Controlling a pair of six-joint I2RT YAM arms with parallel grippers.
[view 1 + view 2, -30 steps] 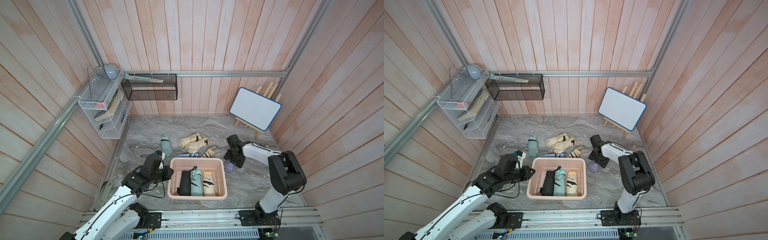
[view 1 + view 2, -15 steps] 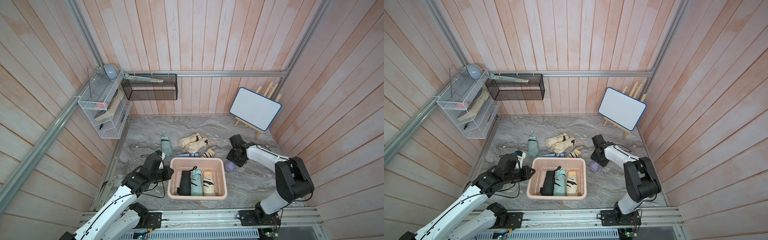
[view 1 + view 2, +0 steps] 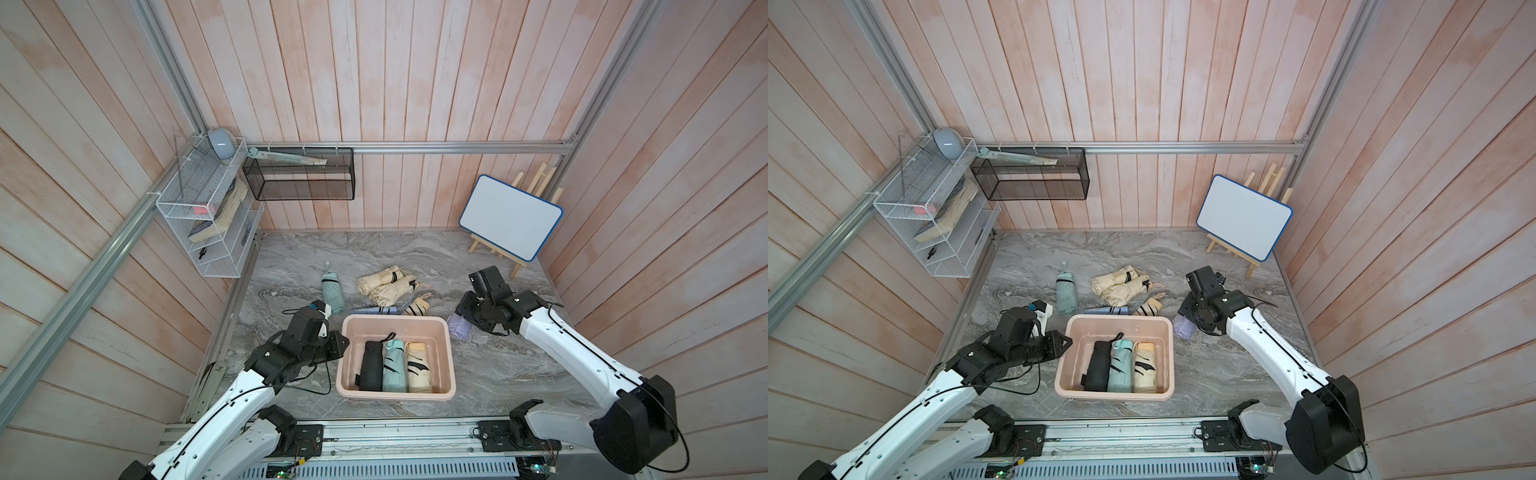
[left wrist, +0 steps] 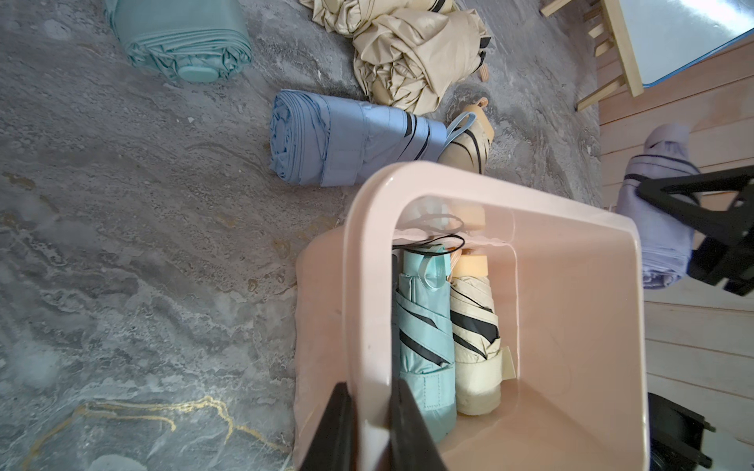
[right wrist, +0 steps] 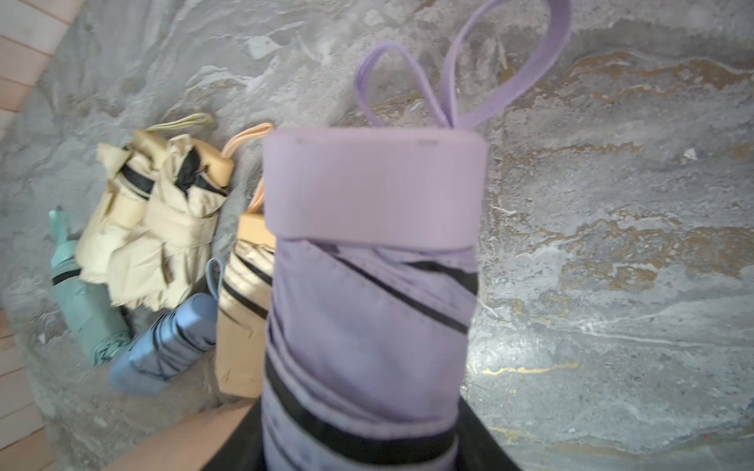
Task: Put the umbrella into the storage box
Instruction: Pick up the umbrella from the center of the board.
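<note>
The left tool (image 4: 372, 410) pinches the storage box (image 3: 395, 319) rim; the right tool (image 5: 359, 446), arm stretched low, grips lilac umbrella (image 5: 367, 293).

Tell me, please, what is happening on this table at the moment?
Two robot arms are packing folded umbrellas into the pink storage box. The left gripper is clamped on the box's rim, apparently steadying it. The right gripper is closed around a lilac umbrella beside the box, not yet inside. A black umbrella, a mint umbrella and a cream umbrella already lie in the box. Other umbrellas wait on the table behind it.
</note>
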